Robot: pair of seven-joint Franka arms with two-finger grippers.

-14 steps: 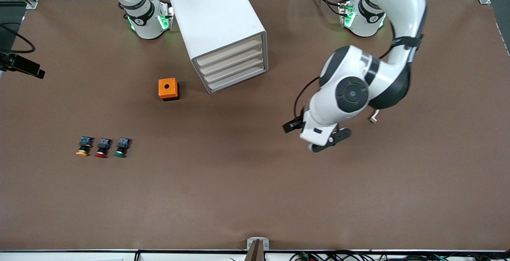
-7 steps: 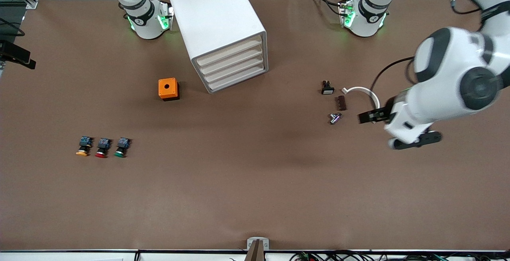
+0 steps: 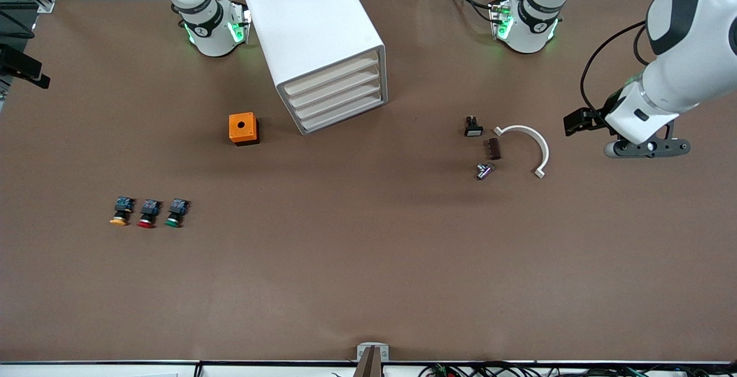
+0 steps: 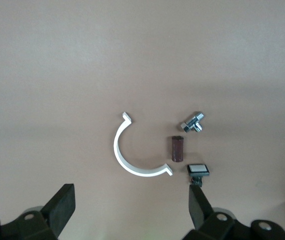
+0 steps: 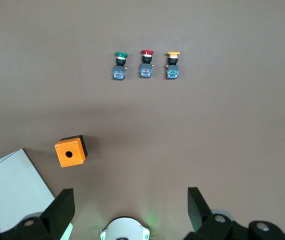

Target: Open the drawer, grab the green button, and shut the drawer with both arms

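Observation:
The white cabinet [image 3: 314, 26] stands between the two arm bases, and a corner of it shows in the right wrist view [image 5: 10, 185]. Its four drawers are all shut; the lowest drawer [image 3: 344, 113] sits flush. The green-capped button [image 3: 174, 214] lies on the table toward the right arm's end, also in the right wrist view [image 5: 120, 65]. My left gripper [image 3: 648, 148] is open and empty in the air at the left arm's end, its wrist view [image 4: 130, 210] showing the half ring and small parts on the table between the fingers. My right gripper [image 5: 130, 210] is open and empty, high over the table by its own base.
A red-capped button [image 3: 147, 214] and a yellow-capped button [image 3: 119, 213] lie beside the green one. An orange box [image 3: 243, 128] sits near the cabinet. A white half ring [image 3: 543, 148], brown block [image 3: 493, 148], metal fitting [image 3: 483, 170] and small black part [image 3: 473, 128] lie near the left gripper.
The left arm has swung from over the table's middle out to the left arm's end, uncovering the half ring and small parts. The right arm has moved slightly.

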